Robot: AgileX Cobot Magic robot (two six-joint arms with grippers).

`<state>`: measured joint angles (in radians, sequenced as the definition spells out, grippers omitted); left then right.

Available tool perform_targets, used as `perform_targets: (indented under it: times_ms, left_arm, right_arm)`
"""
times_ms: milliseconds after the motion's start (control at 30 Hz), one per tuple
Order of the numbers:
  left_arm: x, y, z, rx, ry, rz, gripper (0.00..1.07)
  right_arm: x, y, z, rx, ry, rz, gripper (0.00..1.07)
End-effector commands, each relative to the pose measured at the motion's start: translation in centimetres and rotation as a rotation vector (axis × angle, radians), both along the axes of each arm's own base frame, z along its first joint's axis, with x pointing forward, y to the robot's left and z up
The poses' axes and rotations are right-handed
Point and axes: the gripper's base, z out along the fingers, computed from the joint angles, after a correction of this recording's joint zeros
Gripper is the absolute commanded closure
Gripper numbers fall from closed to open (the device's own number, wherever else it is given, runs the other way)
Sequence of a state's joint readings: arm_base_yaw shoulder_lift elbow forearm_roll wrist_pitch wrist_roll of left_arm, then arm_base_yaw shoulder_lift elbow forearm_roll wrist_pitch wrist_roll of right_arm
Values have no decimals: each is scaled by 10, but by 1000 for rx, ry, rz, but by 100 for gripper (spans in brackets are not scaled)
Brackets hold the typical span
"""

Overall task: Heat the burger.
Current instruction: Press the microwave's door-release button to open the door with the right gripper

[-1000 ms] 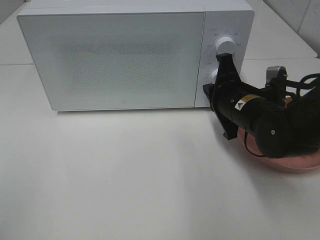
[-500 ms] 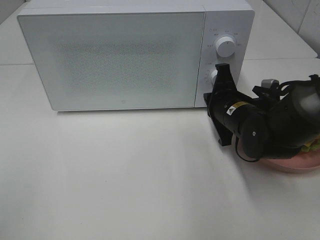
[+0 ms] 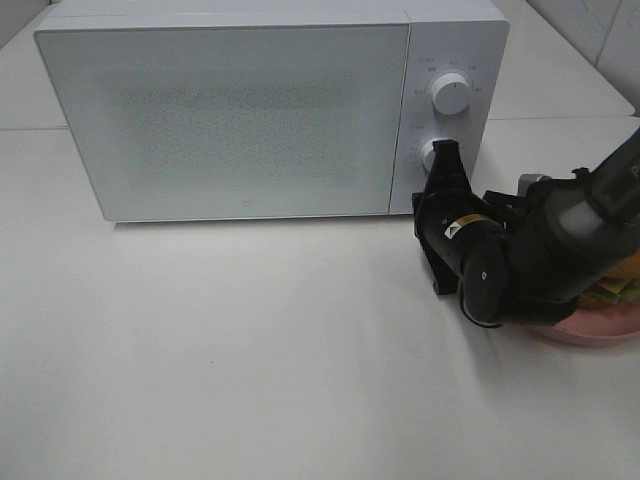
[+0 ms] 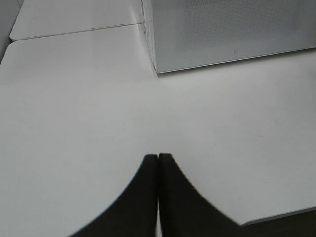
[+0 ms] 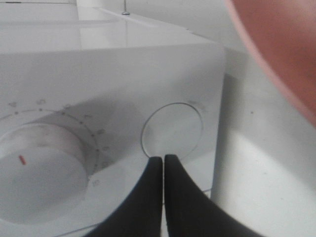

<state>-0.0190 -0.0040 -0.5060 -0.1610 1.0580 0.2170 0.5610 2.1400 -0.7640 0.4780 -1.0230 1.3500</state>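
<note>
At the microwave's (image 3: 455,40) control panel, my right pincer (image 5: 163,159) is held with its two tips pressed together and nothing between them. The wrist view puts those tips at the rim of the round button (image 5: 173,129), just beside the marked dial (image 5: 39,165). Whether they touch the button face I cannot tell.

Findings:
- The door (image 3: 200,120) is shut, with no gap showing along its edge.
- The burger (image 3: 625,285) is outside the oven, on the pink plate (image 3: 600,332) that rests on the surface (image 3: 250,350) to the right of the microwave. My right arm hides most of it in the high view; only a sliver of bun and lettuce shows.
- My left pincer (image 4: 158,157) is also closed, tips together and empty, over bare surface well apart from the plate.

Assessment: the step in hand is opening the door, and the task is at an early stage, since nothing has been loaded.

The tips sit off the button's middle. The next move calls for a small shift onto its centre, then a straight push inward. I must keep clear of the dial so that no setting is disturbed. Once the door is open, the burger has to be brought in.
</note>
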Motion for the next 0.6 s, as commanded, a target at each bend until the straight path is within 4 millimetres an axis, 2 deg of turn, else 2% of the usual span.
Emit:
perform_targets:
  times_ms: [33,333,600]
  left_arm:
    - [-2,0,1,-7,-31,5,106]
    - [-2,0,1,-7,-31,5,106]
    - [-2,0,1,-7,-31,5,106]
  right_arm:
    - [6,1,2,14,-8,-17,107]
    - [17,-10,2,16,-5,-61,107]
    - [28,-4,10,11,-43,-43,107]
